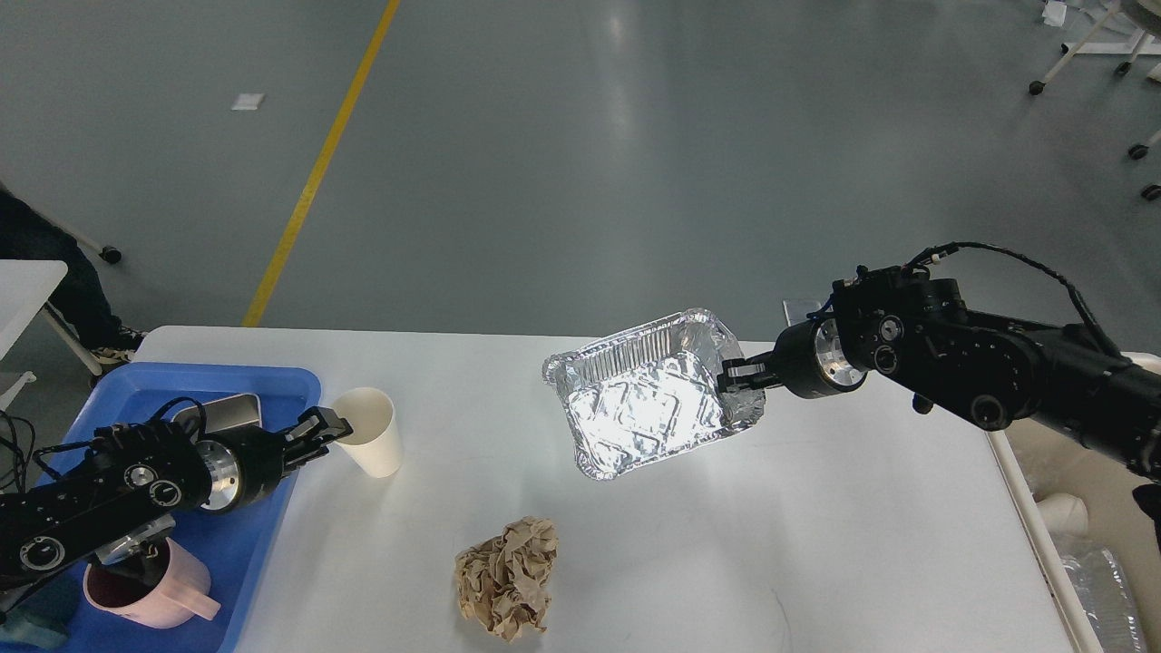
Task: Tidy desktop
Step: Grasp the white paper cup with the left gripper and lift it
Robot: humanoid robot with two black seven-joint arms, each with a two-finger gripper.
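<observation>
Nearest, a crumpled ball of brown paper (507,589) is seen lying on the big, smooth, white-grey desk (816,544). It is judged to be light and soft, so it could be pinched almost anywhere.

At the near left, a pink round mug (150,589) is stood in a blue plastic tray (245,535) that sits on the desk. The left gripper (328,428) is held just beside a cream paper cup (367,431), which stands upright on the desk by the tray. The left gripper is partly closed, but whether it is closing cannot be told, and it cannot be told if the cup is touched. The cup is judged to be light and easy to squash or tip, so a soft hold around its side would be best.

Farther off, a shiny silver foil box (648,404) is held up above the desk, tilted. Its right rim is pinched by the right gripper (742,376). The foil is thin and bends easily.
</observation>
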